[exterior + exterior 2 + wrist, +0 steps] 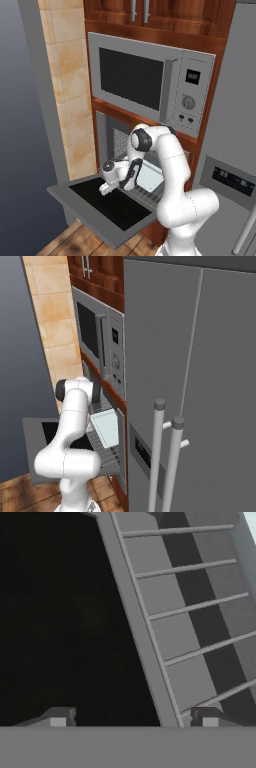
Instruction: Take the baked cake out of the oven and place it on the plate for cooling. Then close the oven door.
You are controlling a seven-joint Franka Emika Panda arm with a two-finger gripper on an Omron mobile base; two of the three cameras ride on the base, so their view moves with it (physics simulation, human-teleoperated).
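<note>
Looking at your setup, you've got one oven with its door dropped flat open, one wire rack pulled partway out, and one pale tray sitting on that rack. Your gripper hangs low over the door's black glass right at the rack's front edge, two fingertips spread apart with nothing between them. One microwave sits above, and one fridge with two handles stands right beside.

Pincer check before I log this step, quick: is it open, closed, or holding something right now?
Pincer: open, holding nothing; its tips stand apart over the oven door glass and the wire rack edge.
</note>
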